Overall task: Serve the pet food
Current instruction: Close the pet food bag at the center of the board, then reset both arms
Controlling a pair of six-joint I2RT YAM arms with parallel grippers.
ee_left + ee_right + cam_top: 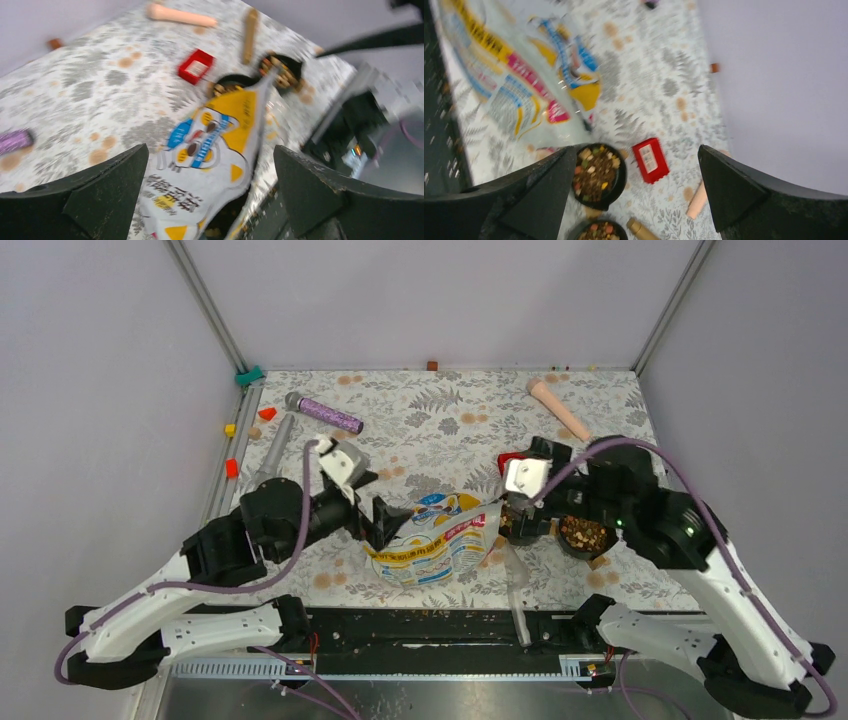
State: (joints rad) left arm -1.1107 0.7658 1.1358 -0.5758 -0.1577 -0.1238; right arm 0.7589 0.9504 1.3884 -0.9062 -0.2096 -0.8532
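The yellow-white-pink cat bag [432, 540] lies flat on the table near the front edge. In the left wrist view the bag [210, 145] shows between my open fingers, its mouth toward two black bowls. One bowl [586, 535] holds brown kibble; the other [508, 522] is partly hidden under my right gripper. My left gripper [385, 524] is open above the bag's left end, with nothing in the gap. My right gripper [520, 512] is open and empty above the bowls. The right wrist view shows both filled bowls [596, 174] [599, 232] and the bag [509, 85].
A red box [510, 461] [650, 160] lies just behind the bowls. A pink cylinder [558, 407] lies at the back right, a purple cylinder [330, 415] and a grey tool [272, 450] at the back left.
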